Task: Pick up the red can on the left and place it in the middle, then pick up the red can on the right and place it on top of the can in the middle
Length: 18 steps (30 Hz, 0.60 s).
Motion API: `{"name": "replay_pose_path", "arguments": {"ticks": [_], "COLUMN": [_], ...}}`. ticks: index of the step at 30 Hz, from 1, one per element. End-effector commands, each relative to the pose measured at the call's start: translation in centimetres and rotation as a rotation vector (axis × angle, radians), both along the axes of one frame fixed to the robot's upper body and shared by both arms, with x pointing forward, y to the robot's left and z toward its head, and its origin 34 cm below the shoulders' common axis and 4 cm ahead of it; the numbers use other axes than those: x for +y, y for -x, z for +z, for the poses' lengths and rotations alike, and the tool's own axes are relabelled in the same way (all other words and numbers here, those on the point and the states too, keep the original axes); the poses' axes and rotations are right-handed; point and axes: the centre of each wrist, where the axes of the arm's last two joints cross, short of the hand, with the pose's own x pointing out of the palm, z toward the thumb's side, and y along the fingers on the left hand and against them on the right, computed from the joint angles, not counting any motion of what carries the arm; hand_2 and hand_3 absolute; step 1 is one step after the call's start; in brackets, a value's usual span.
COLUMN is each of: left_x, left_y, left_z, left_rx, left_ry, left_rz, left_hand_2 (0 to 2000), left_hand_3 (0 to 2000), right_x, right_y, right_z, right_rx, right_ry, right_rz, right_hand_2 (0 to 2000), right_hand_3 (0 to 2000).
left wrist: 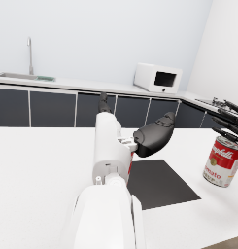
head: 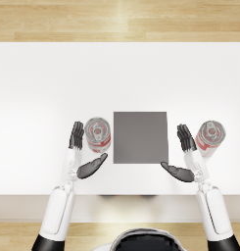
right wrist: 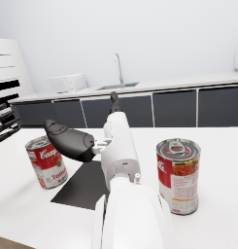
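Left red can [head: 98, 134]: upright, long axis vertical, sealed pull-tab top facing up; left of centre in the head view, just beside the dark mat's [head: 140, 137] left edge, on the white table [head: 53, 88]
Right red can [head: 210, 137]: upright, sealed, at centre right, apart from the mat
Left hand [head: 84, 153]: fingers spread wide, holding nothing, cupped about the left can, contact unclear
Right hand [head: 184, 155]: spread wide, holding nothing, between mat and right can
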Motion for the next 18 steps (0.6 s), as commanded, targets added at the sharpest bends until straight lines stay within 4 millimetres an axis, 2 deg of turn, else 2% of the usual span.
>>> {"name": "replay_pose_path", "arguments": {"ticks": [1, 3, 4, 5, 8, 9, 14, 18], "left_x": [0.0, 0.0, -0.6, -0.5, 0.1, 0.3, 1.2, 1.0], "left_y": [0.0, 0.0, -0.1, -0.4, -1.1, -1.3, -2.3, -2.9], "left_z": [0.0, 0.0, -0.6, -0.5, 0.5, 0.9, 0.7, 0.0], "left_rx": [0.000, 0.000, 0.024, -0.013, -0.103, -0.127, -0.179, -0.176], "left_ry": [0.000, 0.000, -0.007, 0.002, 0.032, 0.041, -0.144, -0.247], "left_rz": [0.000, 0.000, -0.021, -0.034, -0.030, -0.024, 0.080, 0.108], "left_hand_2": [0, 0, 0, 0, 0, 0, 0, 0], "left_hand_3": [0, 0, 0, 0, 0, 0, 0, 0], "right_x": [0.0, 0.0, 0.0, 0.6, -0.1, -0.7, -3.1, -5.4], "right_y": [0.0, 0.0, 0.0, -0.1, -0.1, -0.1, 0.5, 0.7], "right_z": [0.0, 0.0, 0.0, -0.6, 1.1, 1.4, 3.2, 3.4], "right_rx": [0.000, 0.000, 0.000, 0.024, -0.085, -0.105, -0.259, -0.293], "right_ry": [0.000, 0.000, 0.000, 0.007, -0.067, -0.079, 0.078, 0.170], "right_rz": [0.000, 0.000, 0.000, 0.021, -0.079, -0.114, -0.308, -0.449], "right_hand_2": [0, 0, 0, 0, 0, 0, 0, 0], "right_hand_3": [0, 0, 0, 0, 0, 0, 0, 0]}}
